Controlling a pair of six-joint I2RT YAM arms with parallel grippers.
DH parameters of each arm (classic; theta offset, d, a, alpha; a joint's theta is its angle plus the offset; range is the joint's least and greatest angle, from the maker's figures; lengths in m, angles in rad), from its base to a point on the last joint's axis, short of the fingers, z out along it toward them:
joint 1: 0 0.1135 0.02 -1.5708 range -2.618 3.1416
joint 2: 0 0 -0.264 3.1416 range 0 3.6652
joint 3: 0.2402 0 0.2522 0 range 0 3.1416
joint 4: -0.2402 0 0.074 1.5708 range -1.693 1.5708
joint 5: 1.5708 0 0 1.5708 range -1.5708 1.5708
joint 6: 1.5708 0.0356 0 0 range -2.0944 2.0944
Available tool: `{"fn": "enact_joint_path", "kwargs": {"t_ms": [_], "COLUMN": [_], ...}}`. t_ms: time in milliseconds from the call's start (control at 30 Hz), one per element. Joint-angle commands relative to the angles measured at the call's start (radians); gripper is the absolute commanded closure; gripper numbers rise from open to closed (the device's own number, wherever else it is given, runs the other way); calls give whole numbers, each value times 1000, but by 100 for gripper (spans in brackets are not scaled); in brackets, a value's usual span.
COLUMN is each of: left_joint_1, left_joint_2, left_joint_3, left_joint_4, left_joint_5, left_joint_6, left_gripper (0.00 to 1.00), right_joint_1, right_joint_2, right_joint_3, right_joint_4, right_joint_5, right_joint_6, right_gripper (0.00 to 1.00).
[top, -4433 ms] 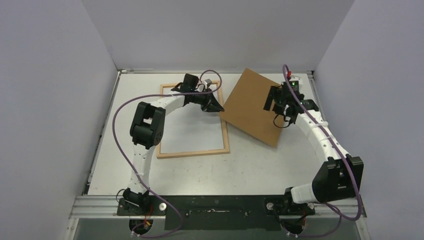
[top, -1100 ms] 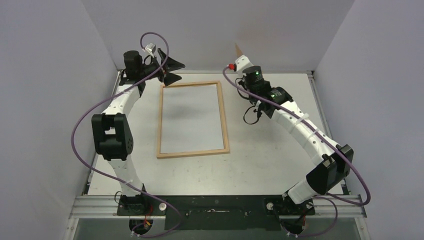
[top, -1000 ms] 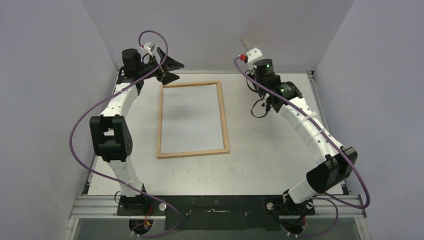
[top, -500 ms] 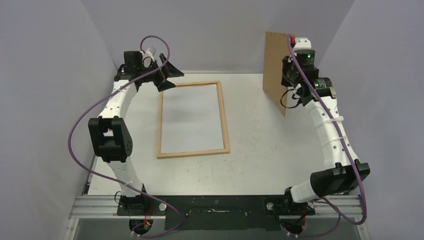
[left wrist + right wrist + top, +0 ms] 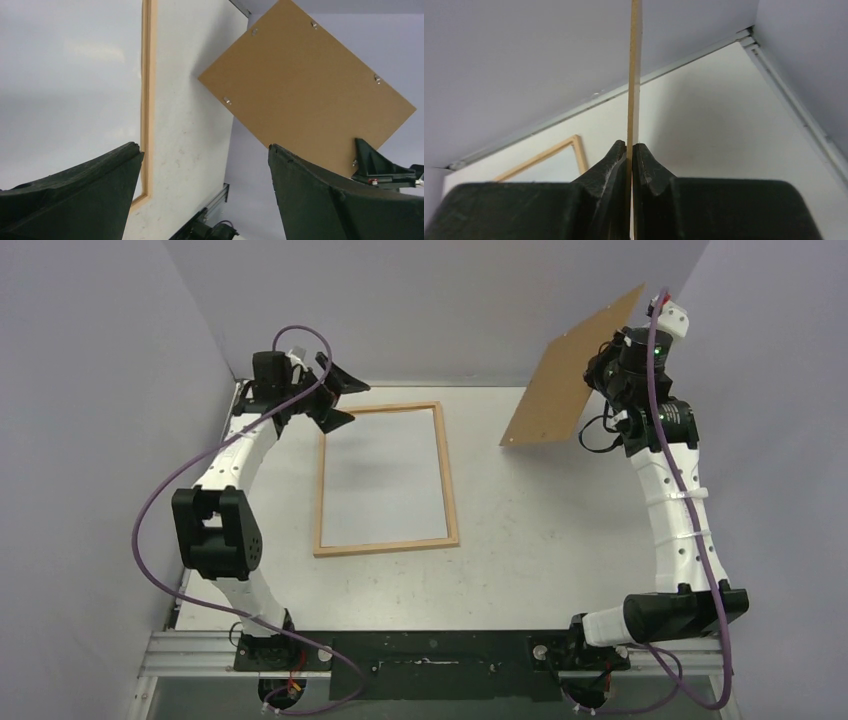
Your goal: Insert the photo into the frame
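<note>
Top external view: the frame [image 5: 386,543], a thin light-wood rectangle, lies flat on the white table [image 5: 540,540], left of centre, its long rails running away from the arm bases and a pale surface showing inside them. The left gripper [image 5: 358,404] hangs over the frame's far left corner, its two black fingers spread wide with nothing between them. The left wrist view confirms the gap, showing one long rail of the frame and bare tabletop below. On the far right side, the right gripper [image 5: 606,362] is raised near the right wall [image 5: 770,440] and clamped on one edge of a brown backing board [image 5: 570,375]. It holds the board in the air at a tilt, one corner pointing down toward the table and the opposite corner high against the back wall. The right wrist view shows the board edge-on as a thin pale strip, pinched tight between the two finger pads [image 5: 614,160], with a corner of the frame on the table beyond, to the left. In the left wrist view the board's broad face carries small metal tabs [image 5: 227,100] near its edges. The board is well apart from the frame. Purple cables [image 5: 150,510] loop along both arms.
</note>
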Motion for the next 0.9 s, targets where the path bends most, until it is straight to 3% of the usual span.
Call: {"fn": "enact_joint_path", "kwargs": {"t_ms": [0,100,200,467,667,867], "left_joint_1": [-86,-158,-198,-233,-254,-345], "left_joint_2": [-106,-132,-152,-230,-218,-212], "left_joint_3": [-124,-224,-279,-293,-321,-342], "left_joint_4": [264,394,431,404,503,525], "left_joint_5": [-97,-160,-199,-353,-408,-494], "left_joint_6": [-359,-604,-713,-659,-650,-718], "left_gripper": [3,3,3,3,3,4], "right_joint_1": [-4,-3,-4,5,17,45], "right_joint_2": [-37,-11,16,36,8,-33], "right_joint_3": [55,43,12,-156,-249,-330], "right_joint_4": [205,215,243,445,553,649], "right_joint_5": [-65,-94,-122,-185,-216,-213], "right_joint_6": [289,451,566,807,886,946], "right_gripper": [100,100,100,100,100,100]}}
